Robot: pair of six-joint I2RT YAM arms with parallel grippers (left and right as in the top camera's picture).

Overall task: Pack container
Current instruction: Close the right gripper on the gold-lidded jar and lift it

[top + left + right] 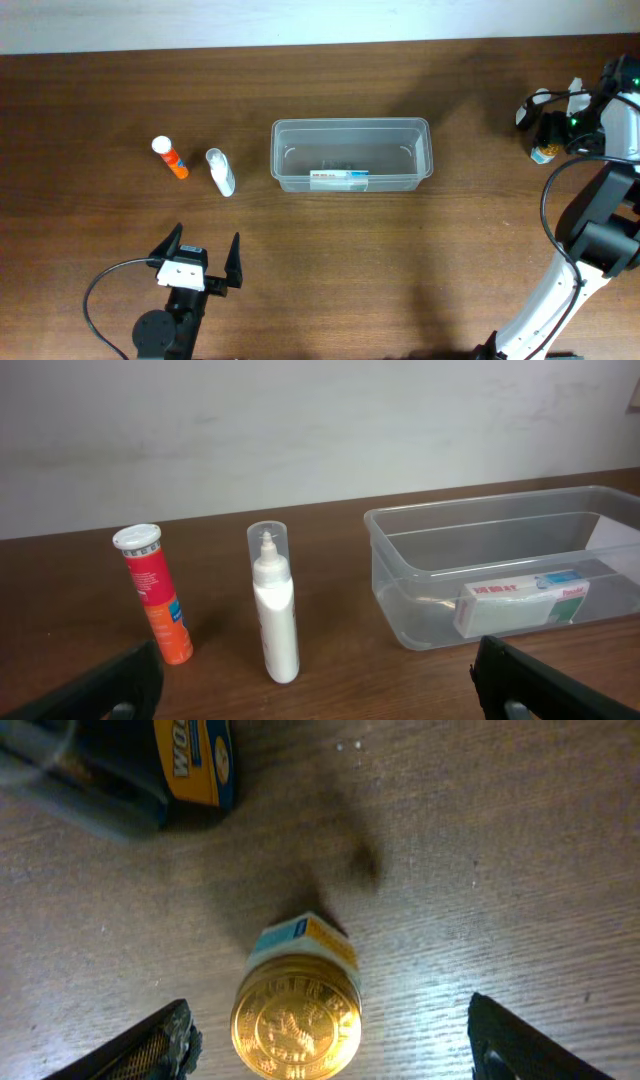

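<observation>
Clear plastic container (350, 124) sits on the worktop (100, 90) with a small box (338, 178) inside, orange tube (170, 157) and white bottle (220, 172) beside it, left gripper (205, 246) wide open and empty nearby, right gripper (335, 1040) wide open and empty over a gold-lidded jar (296, 1020).

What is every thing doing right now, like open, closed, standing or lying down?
container: open top, box inside.
box: lying in container.
orange tube: standing, cap on.
white bottle: standing, clear cap on.
gold-lidded jar: standing, lid on.
left gripper: jaws open, empty.
right gripper: jaws open over jar.
</observation>
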